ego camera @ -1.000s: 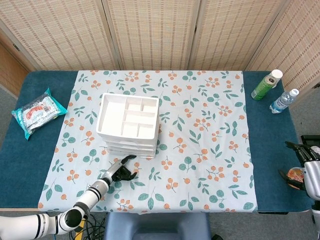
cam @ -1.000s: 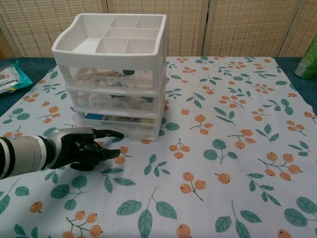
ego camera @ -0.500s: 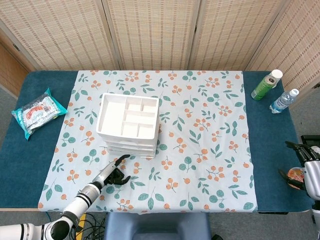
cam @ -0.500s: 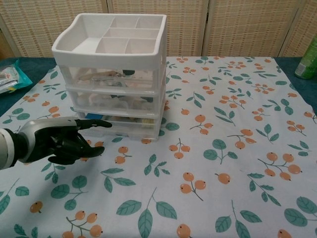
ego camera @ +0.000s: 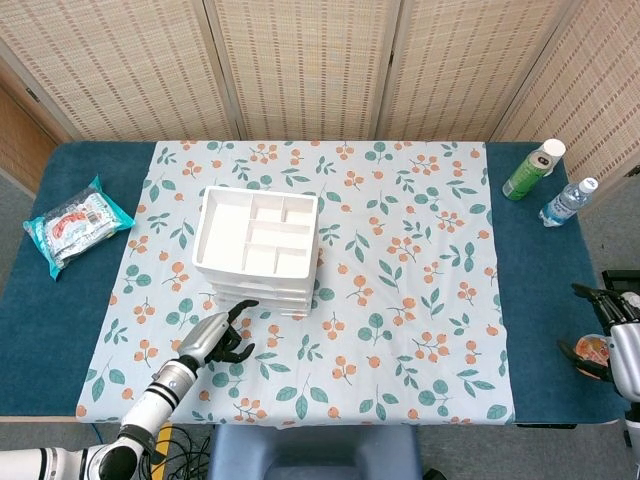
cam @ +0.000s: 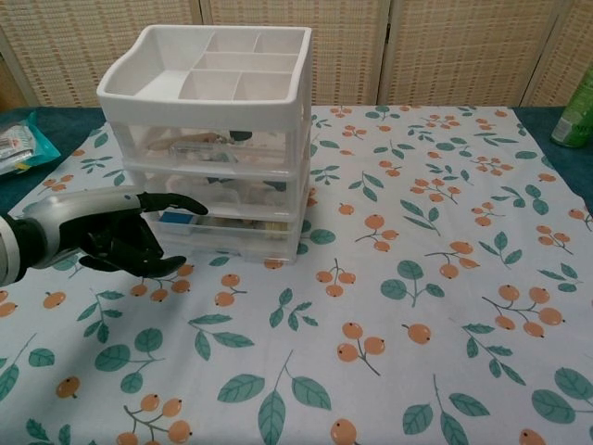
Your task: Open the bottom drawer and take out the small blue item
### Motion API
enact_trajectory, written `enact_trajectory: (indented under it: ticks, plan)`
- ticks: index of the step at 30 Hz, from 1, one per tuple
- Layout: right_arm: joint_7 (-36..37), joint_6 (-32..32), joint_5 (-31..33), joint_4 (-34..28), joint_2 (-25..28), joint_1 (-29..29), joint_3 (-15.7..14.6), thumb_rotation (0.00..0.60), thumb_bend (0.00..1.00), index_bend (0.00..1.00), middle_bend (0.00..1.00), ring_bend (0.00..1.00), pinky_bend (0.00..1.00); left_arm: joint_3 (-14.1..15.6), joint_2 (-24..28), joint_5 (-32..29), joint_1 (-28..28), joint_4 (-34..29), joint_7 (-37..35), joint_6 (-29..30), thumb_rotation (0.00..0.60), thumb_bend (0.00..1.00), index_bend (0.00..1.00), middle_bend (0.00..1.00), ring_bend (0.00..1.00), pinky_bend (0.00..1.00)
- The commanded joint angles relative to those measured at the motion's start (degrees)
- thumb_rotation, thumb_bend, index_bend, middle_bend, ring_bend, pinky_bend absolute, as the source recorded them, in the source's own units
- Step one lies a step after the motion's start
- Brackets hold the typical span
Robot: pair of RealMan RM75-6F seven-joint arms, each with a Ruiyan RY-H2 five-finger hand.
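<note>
The drawer unit (ego camera: 258,250) stands left of centre on the tablecloth (ego camera: 400,260). The left hand (cam: 116,236) sits just before its lower drawers. A packet (ego camera: 75,224) lies far left; two bottles (ego camera: 550,185) stand far right (rear corner).

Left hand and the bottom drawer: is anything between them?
Nothing. In the chest view the left hand hovers just in front of the bottom drawer, holding nothing, with only floral tablecloth below.

Our left hand (cam: 116,239) had a silver-grey back with black fingers (cam: 176,202), on a white forearm banded in black. Our right hand (ego camera: 618,340), cut by the frame edge, seemed similarly grey and black.
</note>
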Motion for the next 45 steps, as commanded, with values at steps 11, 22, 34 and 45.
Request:
enact_trajectory:
  ticks: [11, 22, 34, 45]
  plan:
    - [0.44, 0.16, 0.43, 0.47, -0.07, -0.32, 0.05, 0.6, 0.21, 0.18, 0.29, 0.27, 0.36, -0.3, -2.99, -6.42, -3.42, 3.37, 6.53, 0.26, 0.6, 0.4, 0.12, 0.96, 1.0, 1.0]
    - [0.69, -0.05, 0.57, 0.8, -0.2, -0.3, 0.08, 0.6, 0.21, 0.18, 0.29, 0.27, 0.36, -0.29, -5.31, -9.41, -5.8, 5.94, 10.75, 0.79, 0.6, 0.4, 0.19, 0.96, 1.0, 1.0]
    - [1.1, -0.35, 0.68, 1.11, -0.28, -0.17, 0.17, 0.6, 0.21, 0.18, 0.29, 0.27, 0.36, 1.08, -4.9, -8.12, -5.49, 3.89, 12.98, 2.76, 0.6, 0.4, 0.29, 0.96, 1.0, 1.0]
    - [1.13, -0.52, 0.51, 1.19, -0.47, -0.08, 0.05, 0.6, 0.21, 0.18, 0.29, 0.27, 0.36, 3.61, -2.44, -4.67, -3.64, -1.0, 13.96, 4.52, 0.6, 0.4, 0.31, 0.96, 1.0, 1.0]
